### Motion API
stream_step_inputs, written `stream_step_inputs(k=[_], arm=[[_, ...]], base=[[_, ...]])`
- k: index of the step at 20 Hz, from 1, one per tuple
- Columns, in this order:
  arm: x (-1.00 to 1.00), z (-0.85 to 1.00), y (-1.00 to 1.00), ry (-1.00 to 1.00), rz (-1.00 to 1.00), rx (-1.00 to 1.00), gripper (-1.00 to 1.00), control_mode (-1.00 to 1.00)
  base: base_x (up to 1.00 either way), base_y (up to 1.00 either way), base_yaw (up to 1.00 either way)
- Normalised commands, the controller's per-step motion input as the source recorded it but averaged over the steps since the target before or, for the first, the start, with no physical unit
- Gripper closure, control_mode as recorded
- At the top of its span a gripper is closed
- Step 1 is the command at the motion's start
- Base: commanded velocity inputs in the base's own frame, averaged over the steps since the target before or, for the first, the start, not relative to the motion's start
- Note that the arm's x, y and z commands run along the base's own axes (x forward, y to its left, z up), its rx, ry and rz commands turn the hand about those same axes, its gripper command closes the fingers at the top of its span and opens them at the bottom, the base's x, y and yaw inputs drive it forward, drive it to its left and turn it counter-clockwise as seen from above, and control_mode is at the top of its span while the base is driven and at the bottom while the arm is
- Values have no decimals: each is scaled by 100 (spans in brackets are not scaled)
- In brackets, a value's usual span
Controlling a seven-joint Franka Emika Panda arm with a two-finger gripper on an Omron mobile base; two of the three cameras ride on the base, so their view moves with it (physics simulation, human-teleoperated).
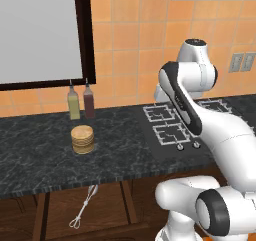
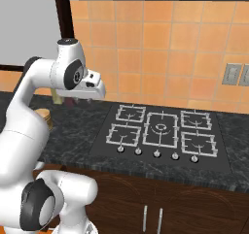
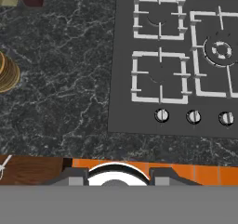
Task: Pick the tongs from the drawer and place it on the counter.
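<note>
Task barely begun, by the look of it. The tongs point(image 1: 84, 206) lie flat on the bottom of the open drawer point(image 1: 55, 210), below the counter point(image 1: 45, 160) edge, looped ends toward the camera, untouched. All steps remain: reach down into the drawer, grasp, lift, set down on the counter.

The arm is held high over the counter beside the hob point(image 1: 172, 130), well apart from the drawer. The hand view looks straight down on counter and hob, with a sliver of the tongs at its lower left edge. The gripper point(image 3: 114, 177) shows at the bottom there; the pincer is released. Nothing is seen in it.

Surface: black marble-look top, faint white veining. On it, a stack of tan discs point(image 1: 82, 139) just above the drawer, two bottles point(image 1: 81, 102) behind it near the wall.

Room: orange tiled wall, dark-framed window point(image 1: 40, 32) at left, wall sockets point(image 2: 239, 75) at right, hood above the hob.
</note>
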Motion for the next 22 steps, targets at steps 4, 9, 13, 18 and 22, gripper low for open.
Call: stream_step_inputs(k=[4, 9, 13, 18, 22], arm=[[-41, 0, 9, -3, 2, 0, -100, -100], [-84, 0, 37, -7, 2, 6, -100, -100], [-74, -16, 58, -1, 3, 8, -100, -100], [-35, -19, 65, 0, 0, 1, -100, -100], [-49, -14, 51, 0, 2, 0, -100, -100]], base=[[0, 0, 0], [0, 0, 0], [0, 0, 0], [0, 0, 0], [0, 0, 0]])
